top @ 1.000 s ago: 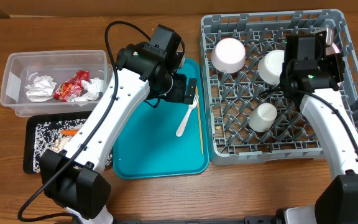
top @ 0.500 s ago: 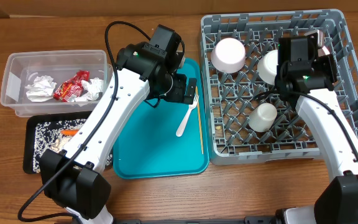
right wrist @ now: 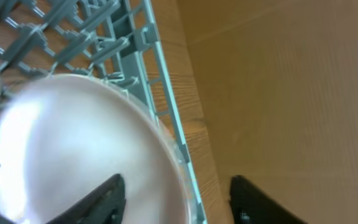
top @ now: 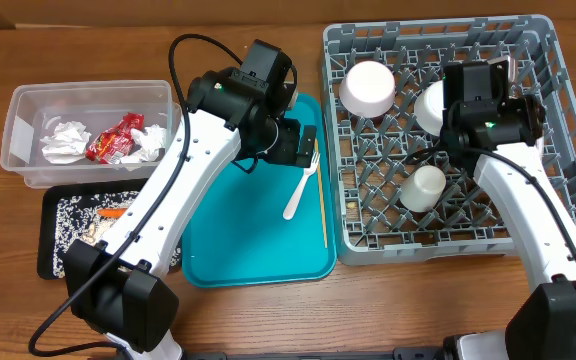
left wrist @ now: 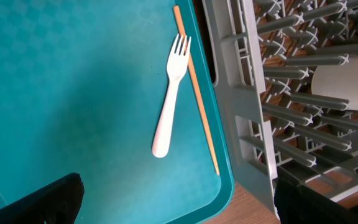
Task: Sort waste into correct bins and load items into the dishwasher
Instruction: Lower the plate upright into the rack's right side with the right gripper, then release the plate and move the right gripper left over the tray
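Right gripper [right wrist: 176, 200] at plate [right wrist: 73, 149] in rack [top: 433, 243], far right part; fingers apart.
Plate rim runs between the spread fingers, just beside the rack wall; contact cannot be told. Left gripper [left wrist: 179, 205] wide apart, empty, above teal tray [left wrist: 73, 93]. Fork [left wrist: 169, 99] and chopstick [left wrist: 197, 106] lie side by side near the tray's right edge.

1. Left white-and-black arm [top: 183, 170] reaches out across the middle, elbow bent. Its black two-finger left gripper [left wrist: 179, 208] faces down, jaws wide apart.
2. Right white-and-black arm [top: 528, 220] stretches straight forward, and the black right gripper [right wrist: 179, 202] has its fingers parted.
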